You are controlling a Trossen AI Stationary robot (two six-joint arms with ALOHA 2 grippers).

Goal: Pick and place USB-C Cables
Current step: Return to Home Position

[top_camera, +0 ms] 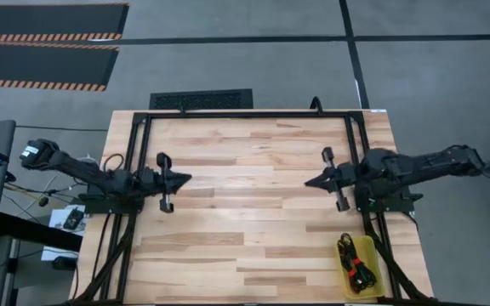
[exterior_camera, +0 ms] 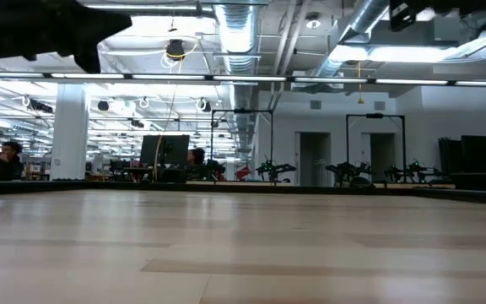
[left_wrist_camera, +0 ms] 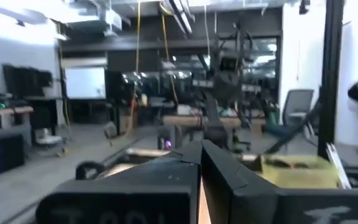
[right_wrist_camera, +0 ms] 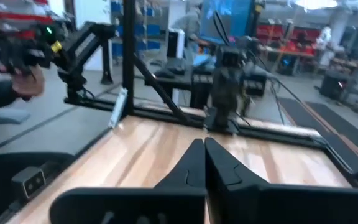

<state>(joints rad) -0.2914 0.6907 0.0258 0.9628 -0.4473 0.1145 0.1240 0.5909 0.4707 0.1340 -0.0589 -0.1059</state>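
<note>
Overhead, the wooden tabletop (top_camera: 245, 212) filled the frame between the two arms. At its nine o'clock side hung the left gripper (top_camera: 184, 179), pointing toward three o'clock, its jaws clenched tip to tip. Opposite, at the three o'clock side, the right gripper (top_camera: 311, 181) pointed back toward nine o'clock, its jaws likewise pressed together. Near five o'clock, by the tabletop's edge, stood the yellow bin (top_camera: 373, 248). Inside it lay the USB-C Cables (top_camera: 352, 260), a dark tangle with red showing; single cables could not be told apart.
</note>
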